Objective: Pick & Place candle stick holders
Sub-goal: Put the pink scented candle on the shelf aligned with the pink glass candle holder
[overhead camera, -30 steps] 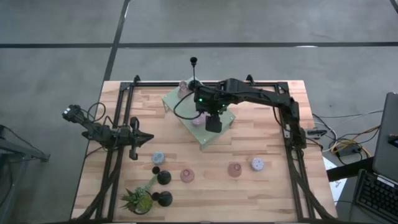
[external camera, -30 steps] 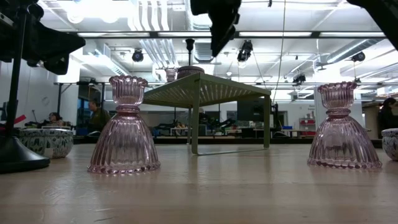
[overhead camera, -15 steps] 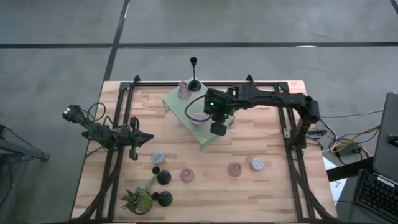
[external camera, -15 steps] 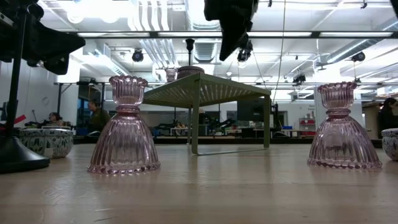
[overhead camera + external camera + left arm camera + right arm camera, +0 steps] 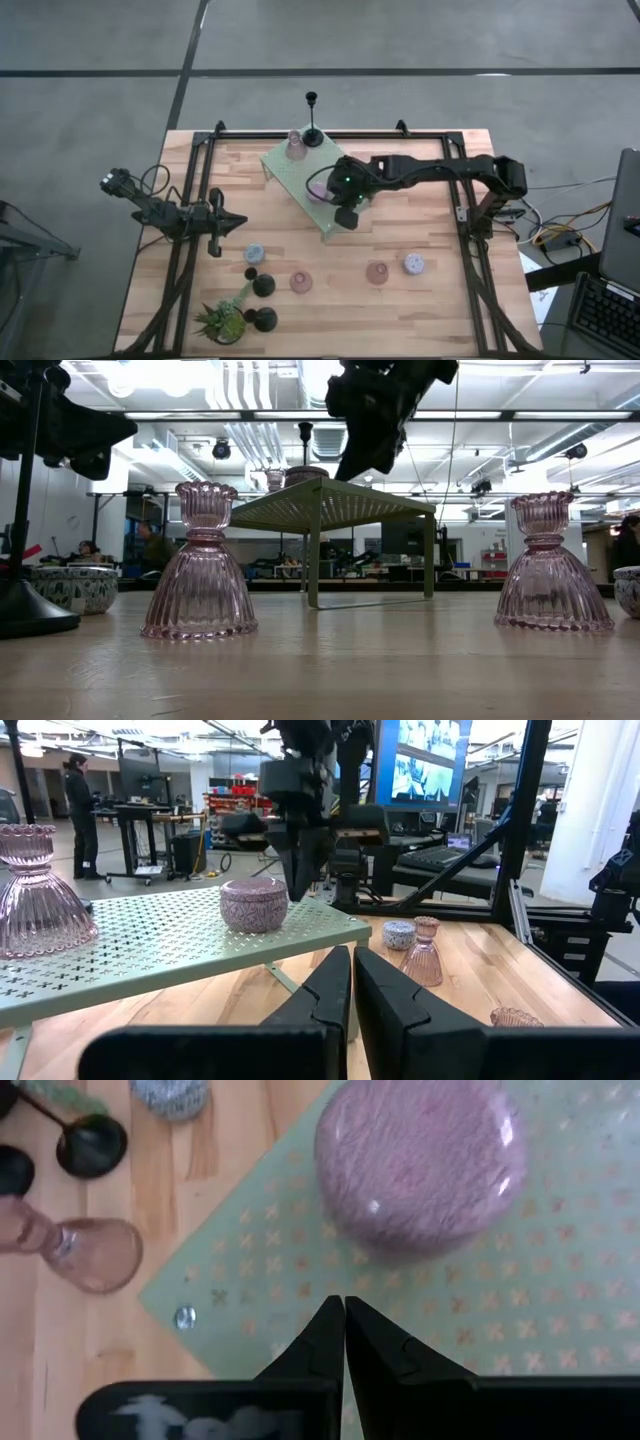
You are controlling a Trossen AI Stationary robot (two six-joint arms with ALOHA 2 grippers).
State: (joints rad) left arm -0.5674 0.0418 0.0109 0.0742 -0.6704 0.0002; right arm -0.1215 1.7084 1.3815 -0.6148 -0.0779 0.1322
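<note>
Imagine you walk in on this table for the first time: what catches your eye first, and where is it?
The green stand at the table's middle draws the eye, with a round pink cup on top and the right gripper shut and empty just beside it. Two ribbed pink glass holders stand on the wood near the front edge. The left gripper, shut, waits at the table's left.
</note>
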